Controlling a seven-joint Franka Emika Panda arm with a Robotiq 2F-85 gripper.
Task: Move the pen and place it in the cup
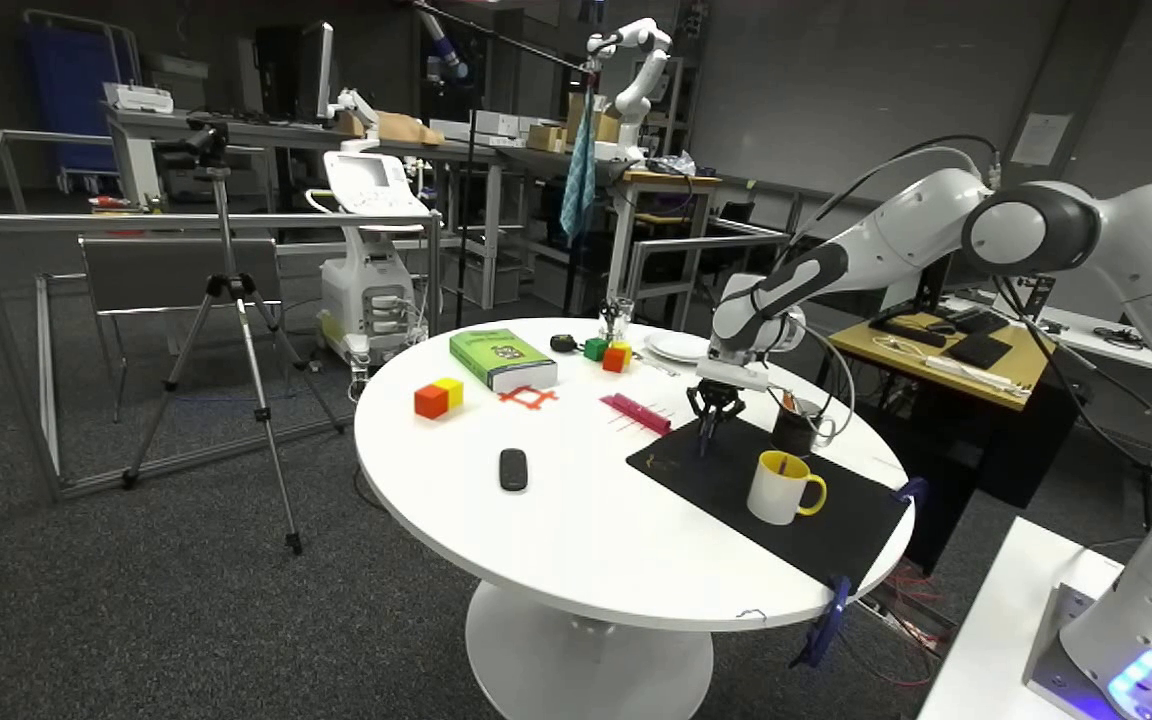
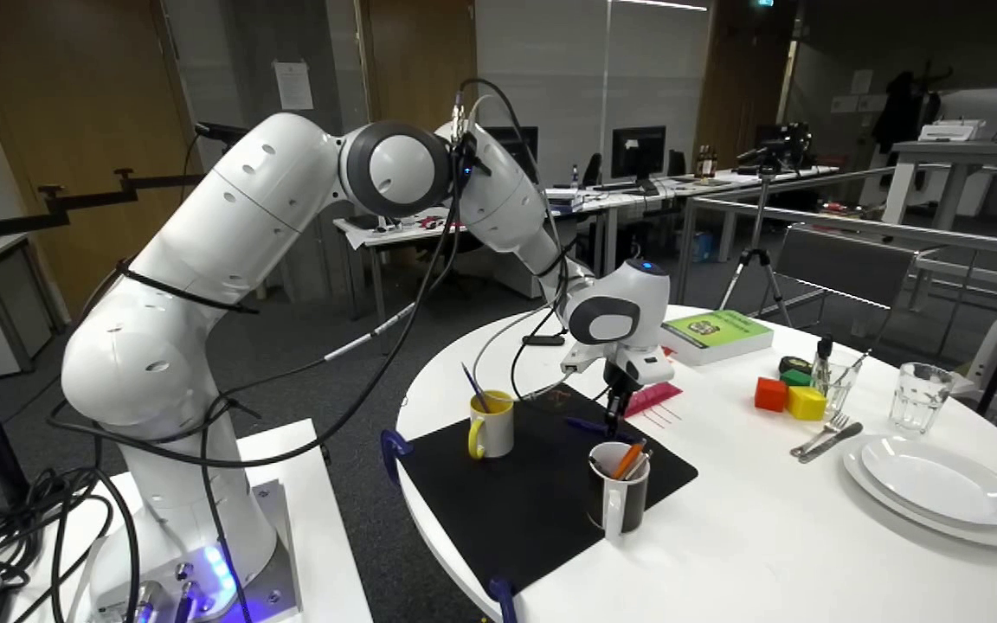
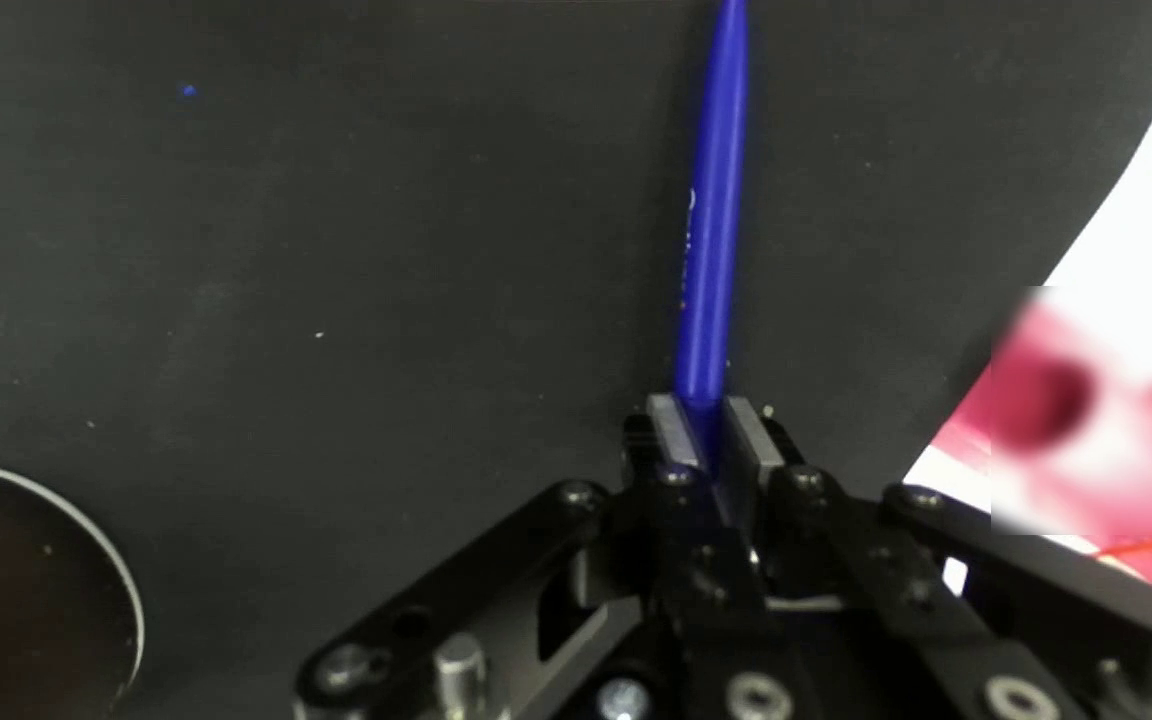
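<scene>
While the end away from its taper is pinched between the fingers [image 3: 673,430], the blue pen [image 3: 716,220] is held nearly level, close over or against the black mat [image 2: 533,510]; whether it is clear of the mat cannot be told. The fingers are pointed downward and are pressed to both sides of the barrel. Near the pen, at the mat's edge, the dark cup [image 2: 634,500] with its white handle is stood upright, and a slim orange item [image 2: 628,459] is contained in it. On the mat, a white mug [image 2: 500,431] with a yellow interior and handle is also seen, and a slim stick [image 2: 475,388] is leaned inside it. By 2 blue clamps [image 1: 823,633] at the rim, the mat is held to the round white counter [image 1: 576,530]. Just beside the mat, a pink piece [image 2: 652,399] is laid. A green book [image 1: 503,358], a red block [image 1: 430,402] and a yellow block [image 1: 452,392] touching it are shown in an exterior view. Also in an exterior view, 2 stacked white plates [image 2: 940,486] are set near a fork [image 2: 819,436], a knife [image 2: 830,442] and a drinking glass [image 2: 920,398].
</scene>
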